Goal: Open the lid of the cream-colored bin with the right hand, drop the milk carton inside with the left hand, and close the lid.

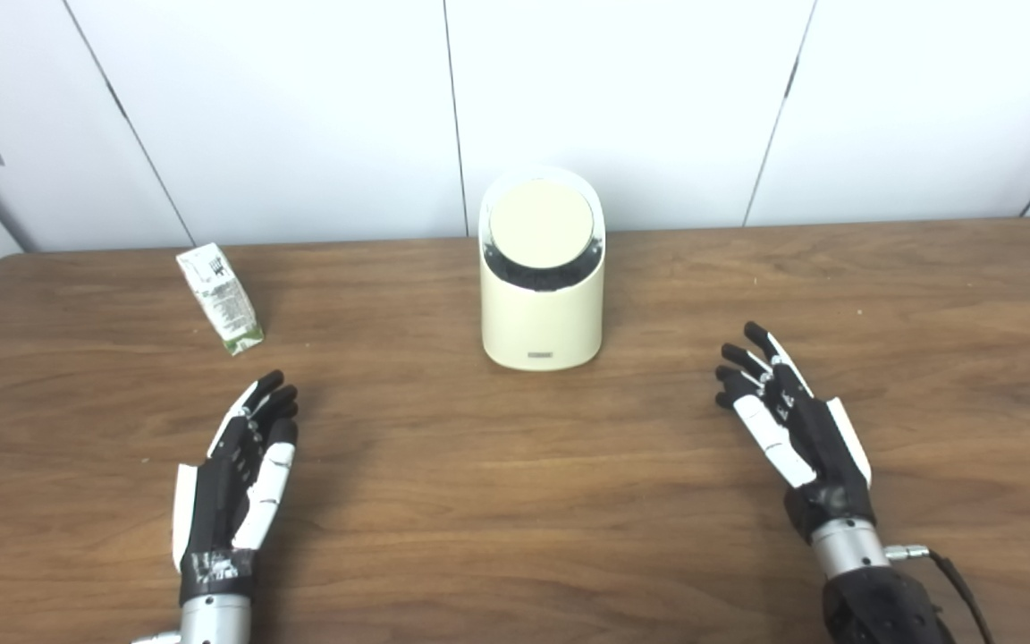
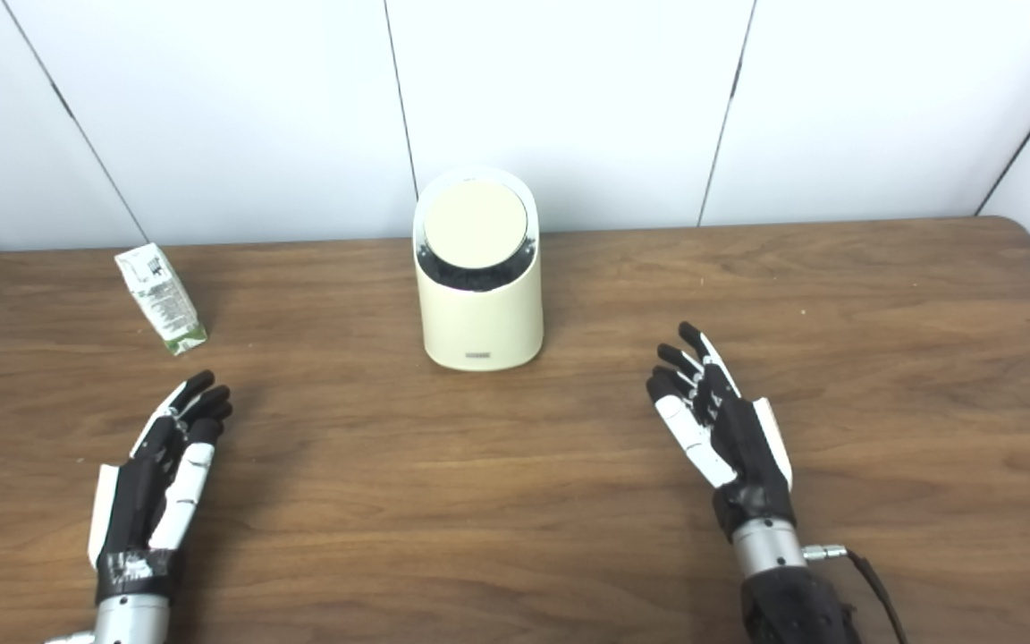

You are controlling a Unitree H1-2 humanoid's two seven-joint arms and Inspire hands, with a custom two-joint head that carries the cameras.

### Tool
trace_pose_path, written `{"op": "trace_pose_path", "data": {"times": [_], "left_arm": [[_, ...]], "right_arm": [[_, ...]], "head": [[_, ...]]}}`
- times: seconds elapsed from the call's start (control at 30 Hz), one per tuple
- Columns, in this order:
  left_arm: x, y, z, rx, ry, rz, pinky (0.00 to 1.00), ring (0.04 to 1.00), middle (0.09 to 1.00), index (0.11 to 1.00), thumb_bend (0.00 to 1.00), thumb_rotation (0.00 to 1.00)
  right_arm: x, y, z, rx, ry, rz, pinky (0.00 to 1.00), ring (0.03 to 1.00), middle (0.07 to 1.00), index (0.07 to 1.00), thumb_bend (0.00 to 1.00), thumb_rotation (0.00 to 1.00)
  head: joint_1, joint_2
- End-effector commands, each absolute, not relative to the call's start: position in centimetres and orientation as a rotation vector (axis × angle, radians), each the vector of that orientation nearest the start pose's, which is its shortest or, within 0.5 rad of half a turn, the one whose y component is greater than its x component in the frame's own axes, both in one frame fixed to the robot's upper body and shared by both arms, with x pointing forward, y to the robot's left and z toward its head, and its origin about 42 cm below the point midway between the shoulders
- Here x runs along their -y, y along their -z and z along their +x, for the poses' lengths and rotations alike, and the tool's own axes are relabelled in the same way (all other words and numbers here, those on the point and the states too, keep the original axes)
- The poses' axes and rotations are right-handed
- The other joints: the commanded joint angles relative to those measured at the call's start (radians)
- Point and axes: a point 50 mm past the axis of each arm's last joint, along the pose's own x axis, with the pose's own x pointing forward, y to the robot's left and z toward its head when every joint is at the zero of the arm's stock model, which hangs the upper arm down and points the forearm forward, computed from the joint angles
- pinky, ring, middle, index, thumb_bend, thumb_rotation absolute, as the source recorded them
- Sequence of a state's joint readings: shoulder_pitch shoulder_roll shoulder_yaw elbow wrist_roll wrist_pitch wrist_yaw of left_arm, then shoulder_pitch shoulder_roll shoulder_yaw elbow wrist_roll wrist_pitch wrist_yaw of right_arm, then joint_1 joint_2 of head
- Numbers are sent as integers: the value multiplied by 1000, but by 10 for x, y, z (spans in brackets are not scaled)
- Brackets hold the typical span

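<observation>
Both my hands are empty, nothing started yet. My right hand (image 1: pixel 792 416), black-and-white, fingers loosely spread and slightly curled, is gripping nothing and touching nothing I can see. It sits over the brown wood-grain table (image 1: pixel 515 501), palm turned inward.

The cream-colored round plastic bin (image 1: pixel 542 300) is ahead and to the left of my right hand, well apart. Its round cream lid (image 1: pixel 541 224) is tilted toward me and looks shut, with a dark gap showing under its lower edge. Probably parked central so either hand can reach it.

My left hand (image 1: pixel 242 465) is likewise released, fingers extended, holding nothing. The small white-and-green milk carton (image 1: pixel 220 298) lies tipped on the table just ahead of that hand, not touching. It sits on the left hand's side, which fits the plan.

First move, I reckon: right hand to lid.
</observation>
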State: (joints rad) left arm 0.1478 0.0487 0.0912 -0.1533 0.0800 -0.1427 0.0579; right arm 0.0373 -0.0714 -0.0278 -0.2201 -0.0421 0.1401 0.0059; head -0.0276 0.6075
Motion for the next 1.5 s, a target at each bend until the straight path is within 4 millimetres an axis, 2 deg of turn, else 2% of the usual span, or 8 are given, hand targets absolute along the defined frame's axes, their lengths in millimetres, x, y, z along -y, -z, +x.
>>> {"op": "trace_pose_path", "data": {"times": [0.0, 0.23, 0.37, 0.53, 0.7, 0.83, 1.13, 1.47], "left_arm": [[-258, -100, 230, 121, -169, 168, 847, 833, 832, 894, 526, 702], [-256, -96, 231, 117, -176, 177, 848, 834, 829, 890, 487, 693], [-255, -95, 231, 116, -177, 182, 843, 840, 826, 892, 499, 702], [-252, -95, 230, 112, -184, 176, 846, 835, 825, 890, 489, 698], [-250, -94, 230, 119, -182, 161, 855, 832, 827, 893, 486, 689], [-248, -93, 230, 118, -182, 168, 845, 822, 825, 894, 485, 723], [-246, -93, 230, 116, -182, 172, 843, 815, 823, 893, 480, 739], [-242, -92, 229, 116, -181, 169, 833, 815, 819, 890, 480, 722]], "right_arm": [[233, -161, 288, 165, 18, -148, 750, 828, 869, 927, 652, 589], [213, -185, 318, 226, 12, -193, 808, 859, 878, 931, 749, 489], [200, -201, 343, 256, 4, -235, 785, 865, 894, 955, 781, 501], [191, -218, 366, 285, -4, -264, 786, 876, 906, 957, 801, 496], [184, -236, 385, 306, -22, -285, 827, 901, 921, 968, 808, 510], [176, -251, 398, 317, -33, -342, 857, 912, 922, 960, 800, 517], [155, -260, 428, 332, -38, -407, 837, 936, 968, 946, 782, 468], [152, -262, 456, 323, -42, -482, 794, 918, 959, 945, 774, 452]], "head": [[-1, -4], [-2, -15], [-1, -18], [-1, -15], [-3, -13], [-1, -12], [3, -12], [6, -10]]}}
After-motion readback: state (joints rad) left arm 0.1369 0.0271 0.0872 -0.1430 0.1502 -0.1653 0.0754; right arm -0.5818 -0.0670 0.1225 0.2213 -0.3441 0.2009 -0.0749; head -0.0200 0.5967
